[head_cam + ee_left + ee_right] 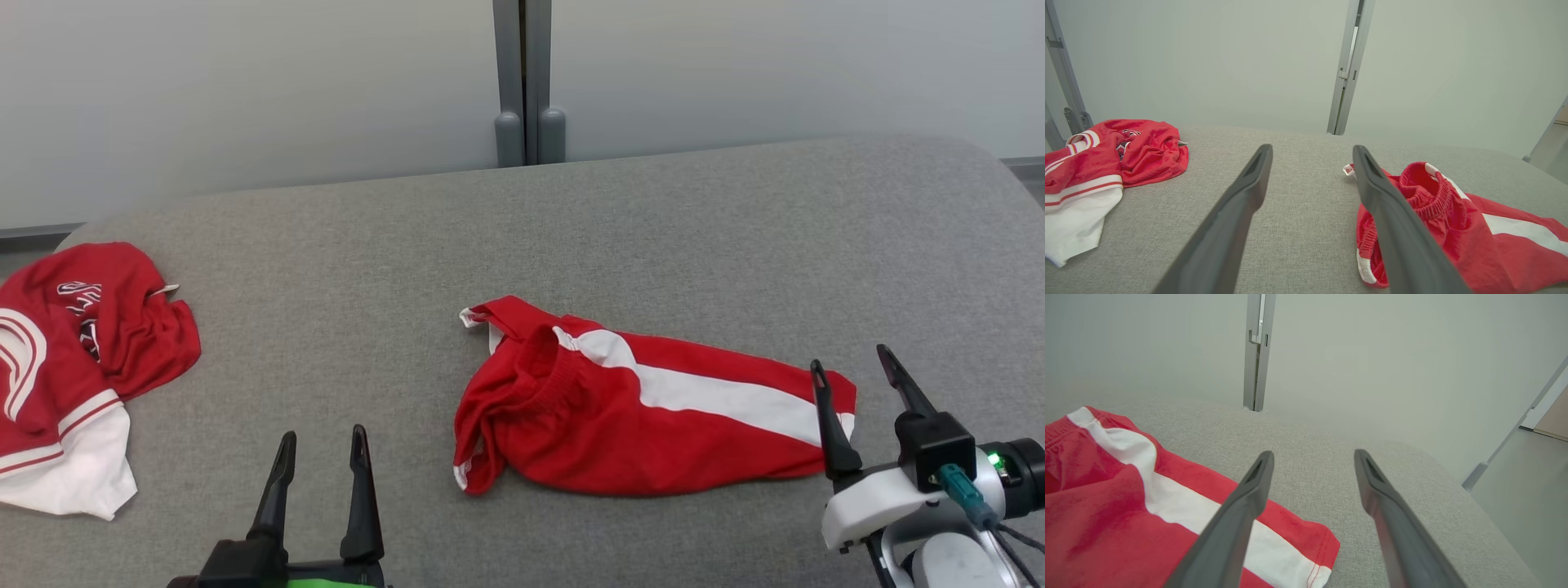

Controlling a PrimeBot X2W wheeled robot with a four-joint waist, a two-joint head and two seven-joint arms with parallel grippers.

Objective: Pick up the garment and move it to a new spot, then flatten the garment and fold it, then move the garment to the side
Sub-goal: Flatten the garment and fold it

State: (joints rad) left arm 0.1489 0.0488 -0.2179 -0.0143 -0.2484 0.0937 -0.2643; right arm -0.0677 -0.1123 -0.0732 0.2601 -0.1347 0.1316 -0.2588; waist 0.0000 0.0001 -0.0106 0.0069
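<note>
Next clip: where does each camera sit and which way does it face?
Head view: on the head, facing forward and down at the grey table and red shorts; left gripper and right gripper at bottom.
Left wrist view: on the left wrist, along the open left gripper toward the wall.
Right wrist view: on the right wrist, along the open right gripper toward the wall.
Shared: all three show the red shorts.

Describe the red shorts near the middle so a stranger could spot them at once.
Start from the gray padded table. Near its middle, toward the right tool, lie the red shorts, stretched sideways. Unlike the crumpled red and white jersey at the left edge, they have a gathered elastic waistband and one broad white stripe along their length.
</note>
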